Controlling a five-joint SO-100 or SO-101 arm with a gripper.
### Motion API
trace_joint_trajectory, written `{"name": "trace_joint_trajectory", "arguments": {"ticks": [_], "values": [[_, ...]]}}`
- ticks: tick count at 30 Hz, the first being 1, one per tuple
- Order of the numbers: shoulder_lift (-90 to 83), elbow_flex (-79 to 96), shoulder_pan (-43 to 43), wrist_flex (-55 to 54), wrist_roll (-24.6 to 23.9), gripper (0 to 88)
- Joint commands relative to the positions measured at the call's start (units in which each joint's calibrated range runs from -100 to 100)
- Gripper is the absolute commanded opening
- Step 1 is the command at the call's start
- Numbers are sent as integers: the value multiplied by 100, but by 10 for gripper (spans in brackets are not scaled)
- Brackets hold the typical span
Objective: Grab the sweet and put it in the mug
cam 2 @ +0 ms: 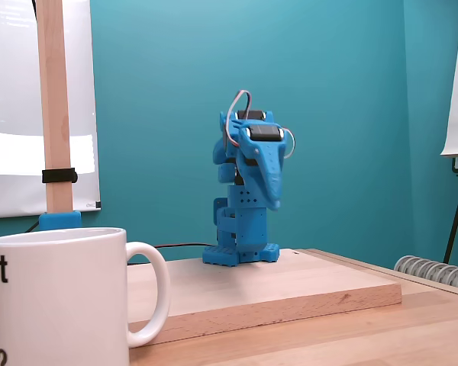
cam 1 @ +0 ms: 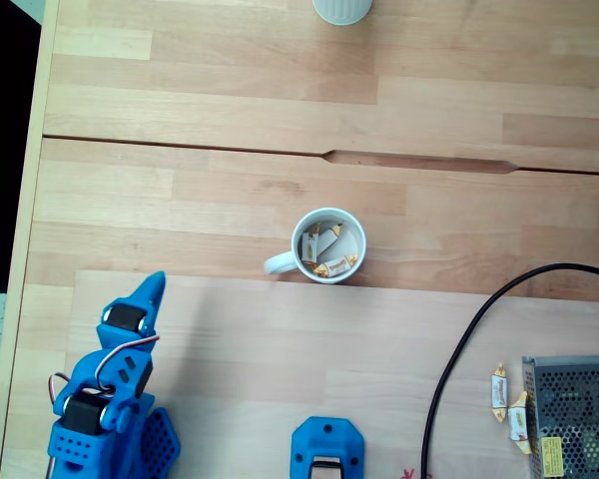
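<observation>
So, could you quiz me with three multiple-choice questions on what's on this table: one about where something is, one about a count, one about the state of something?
1. In the top-down fixed view, where do the loose sweets lie?
A. Beside the metal mesh box at lower right
B. Against the ribbed cup at the top edge
C. Under the blue arm

2. How many sweets lie outside the mug?
A. None
B. Two
C. Five

3. What state is the mug in?
A. Tipped on its side
B. Upright and empty
C. Upright with sweets inside

Answers:
1. A: one loose sweet and another sit by the mesh box.
2. B: just that pair shows on the wood.
3. C: the mug stands upright, wrapped sweets visible in it; the gripper is off to its left, holding nothing.
</observation>
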Motion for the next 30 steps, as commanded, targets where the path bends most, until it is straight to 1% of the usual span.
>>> {"name": "trace_joint_trajectory", "arguments": {"ticks": [1, 6, 30], "values": [[-691, 515, -290, -75, 5, 32], [-906, 1175, -385, -51, 5, 32], [-906, 1157, -457, -18, 5, 32]]}}
